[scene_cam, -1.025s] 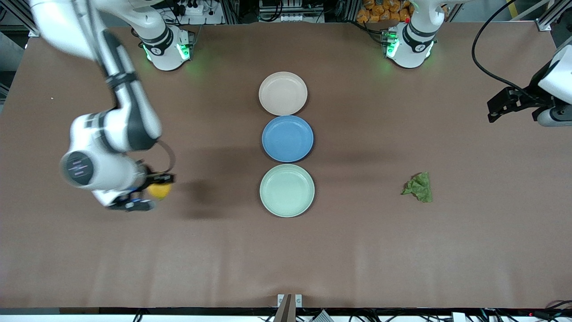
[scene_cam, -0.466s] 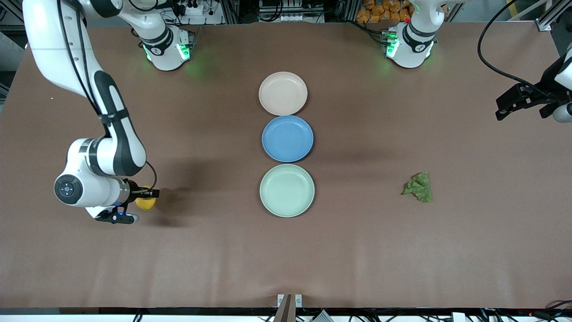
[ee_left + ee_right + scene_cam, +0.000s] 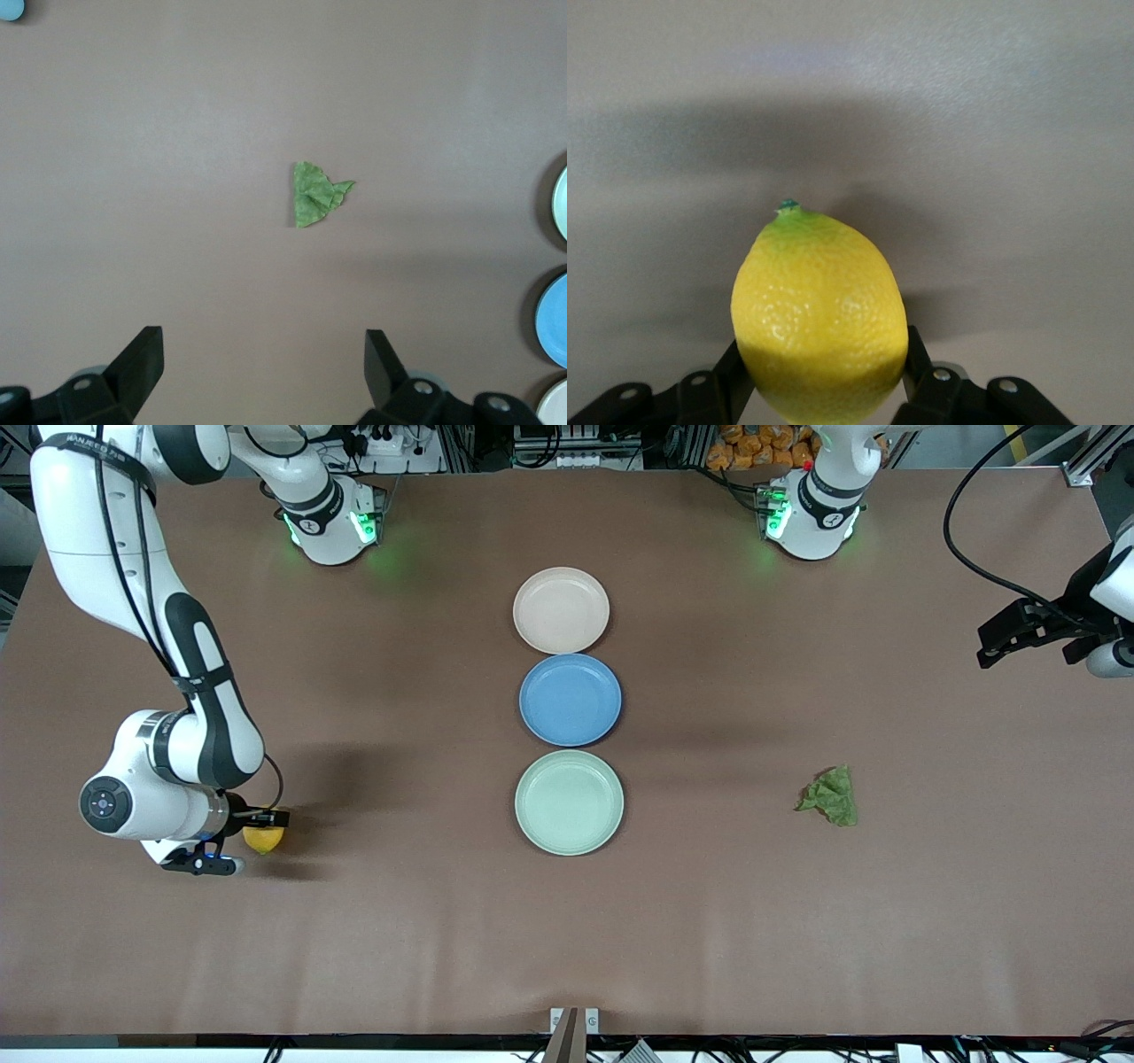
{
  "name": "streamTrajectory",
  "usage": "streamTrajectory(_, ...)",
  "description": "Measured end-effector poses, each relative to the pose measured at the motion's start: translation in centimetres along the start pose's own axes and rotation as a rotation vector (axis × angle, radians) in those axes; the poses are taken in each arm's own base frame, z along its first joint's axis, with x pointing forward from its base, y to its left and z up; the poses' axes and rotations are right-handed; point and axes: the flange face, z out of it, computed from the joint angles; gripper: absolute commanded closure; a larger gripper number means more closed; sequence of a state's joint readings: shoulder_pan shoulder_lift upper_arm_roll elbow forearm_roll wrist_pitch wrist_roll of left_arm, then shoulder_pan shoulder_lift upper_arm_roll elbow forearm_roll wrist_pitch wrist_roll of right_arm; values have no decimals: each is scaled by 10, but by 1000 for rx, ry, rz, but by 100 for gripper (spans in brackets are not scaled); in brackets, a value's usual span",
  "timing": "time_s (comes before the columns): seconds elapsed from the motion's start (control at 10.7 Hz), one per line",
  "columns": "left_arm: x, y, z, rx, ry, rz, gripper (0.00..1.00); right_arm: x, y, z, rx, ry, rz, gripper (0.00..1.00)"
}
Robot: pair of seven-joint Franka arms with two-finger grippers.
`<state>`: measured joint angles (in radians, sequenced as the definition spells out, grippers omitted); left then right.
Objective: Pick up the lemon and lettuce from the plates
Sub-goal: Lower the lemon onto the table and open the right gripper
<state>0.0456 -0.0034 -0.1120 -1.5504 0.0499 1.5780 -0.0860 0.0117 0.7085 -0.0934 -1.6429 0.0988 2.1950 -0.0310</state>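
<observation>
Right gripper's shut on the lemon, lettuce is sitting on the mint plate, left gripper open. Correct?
Not quite: the lettuce lies on the bare table, toward the left arm's end, not on the mint plate, as the front view shows. Right gripper shut on the lemon, left gripper open: correct.

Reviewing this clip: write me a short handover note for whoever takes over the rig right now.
Right gripper: shut on the lemon, low over bare table toward the right arm's end.
Left gripper: open, empty, high over the left arm's end of the table; that arm waits.
Lettuce: lying on the table toward the left arm's end, off the plates.
Beige plate, blue plate and mint plate: all empty.
Done: both items off their plates.
Left: release the lemon.
</observation>
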Motion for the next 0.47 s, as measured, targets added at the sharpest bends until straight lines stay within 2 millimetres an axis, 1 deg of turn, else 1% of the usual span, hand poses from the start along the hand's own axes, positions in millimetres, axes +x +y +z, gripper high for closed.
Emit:
streamTrajectory(0.28, 0, 0, 0, 0, 0, 0, 0, 1, 16, 3, 2, -2, 17, 0)
streamTrajectory(0.47, 0, 0, 0, 0, 0, 0, 0, 1, 14, 0, 3, 3, 2, 0)
